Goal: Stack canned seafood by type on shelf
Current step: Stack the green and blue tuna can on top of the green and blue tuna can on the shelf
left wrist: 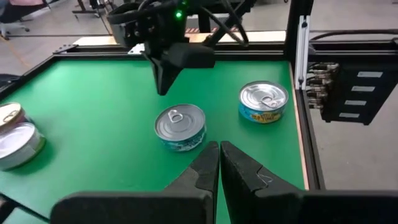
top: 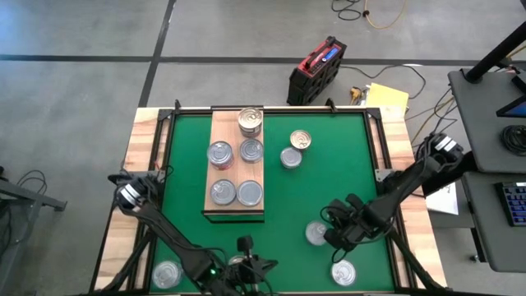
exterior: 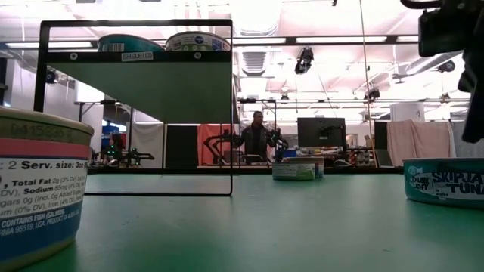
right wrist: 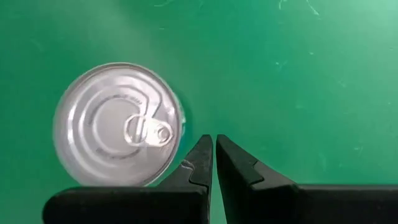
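The shelf [top: 236, 164] is a light wooden board at the mat's far left. It bears several silver-lidded cans [top: 220, 154], with one stacked on another at its far end [top: 251, 121]. Two cans [top: 296, 149] rest on the mat right of it. Near the right front, a can [top: 316, 233] [right wrist: 118, 124] [left wrist: 180, 126] sits on its base. My right gripper [top: 331, 238] [right wrist: 213, 149] hovers shut just beside and above it. Another can [top: 343, 272] [left wrist: 263, 101] lies nearer the front edge. My left gripper [top: 261, 265] [left wrist: 219, 155] is shut at the front middle, pointing toward these cans.
One more can [top: 167, 274] stands at the front left corner, and another at the front middle, close to the low camera [exterior: 38, 189]. Open green mat [top: 329, 189] lies between the shelf and the right arm. Wooden table borders and black frame rails [top: 386, 156] edge the mat.
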You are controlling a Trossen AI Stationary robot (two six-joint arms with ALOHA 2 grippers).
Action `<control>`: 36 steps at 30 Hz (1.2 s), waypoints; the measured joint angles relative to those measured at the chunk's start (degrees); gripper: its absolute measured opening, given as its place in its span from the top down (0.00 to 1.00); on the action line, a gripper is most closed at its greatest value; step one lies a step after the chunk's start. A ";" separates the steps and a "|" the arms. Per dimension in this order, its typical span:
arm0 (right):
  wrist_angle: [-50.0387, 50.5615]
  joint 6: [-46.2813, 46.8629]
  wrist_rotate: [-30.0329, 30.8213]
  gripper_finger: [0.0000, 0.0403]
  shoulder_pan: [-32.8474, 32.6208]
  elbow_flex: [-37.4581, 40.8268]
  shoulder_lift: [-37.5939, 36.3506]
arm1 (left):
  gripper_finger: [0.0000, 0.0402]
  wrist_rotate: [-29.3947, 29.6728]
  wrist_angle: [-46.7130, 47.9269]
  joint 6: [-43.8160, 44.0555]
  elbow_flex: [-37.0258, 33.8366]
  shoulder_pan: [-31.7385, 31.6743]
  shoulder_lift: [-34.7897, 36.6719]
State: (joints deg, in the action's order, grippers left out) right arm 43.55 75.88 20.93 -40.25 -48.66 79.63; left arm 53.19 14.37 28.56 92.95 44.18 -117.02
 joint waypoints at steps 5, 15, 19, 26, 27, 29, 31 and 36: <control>-0.68 0.00 0.13 0.97 0.02 0.07 3.80 | 1.00 -0.25 -1.50 -0.04 -0.02 -0.22 -1.26; -10.92 -1.57 -2.08 0.97 -0.21 -0.05 10.66 | 1.00 -0.26 -2.61 -0.04 -0.07 -0.22 -2.93; -14.65 -4.52 -2.49 0.97 -0.24 -1.59 11.40 | 1.00 -0.35 -5.62 -1.60 -0.07 -0.26 -3.88; -14.14 -12.05 -2.27 0.97 -0.22 -6.69 11.68 | 1.00 -1.95 -8.97 -5.20 -0.09 -1.06 -6.40; -11.95 -12.36 -1.57 0.97 -0.20 -7.78 11.51 | 1.00 -1.99 -9.07 -5.47 -0.09 -1.22 -6.47; -4.98 -12.46 0.97 0.97 -0.22 -10.41 10.84 | 1.00 -2.77 -9.39 -5.56 -0.09 -1.58 -6.52; 1.62 -11.93 4.17 0.97 -0.24 -13.48 9.99 | 1.00 -3.24 -9.42 -5.57 -0.09 -1.96 -6.60; 6.70 -13.46 10.16 0.97 -1.60 -16.85 8.02 | 1.00 -4.69 -10.86 -5.55 -0.09 -2.86 -6.61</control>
State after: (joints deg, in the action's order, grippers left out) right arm 50.25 62.42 31.09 -41.85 -65.52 87.65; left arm 48.49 3.50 23.00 92.86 41.32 -123.63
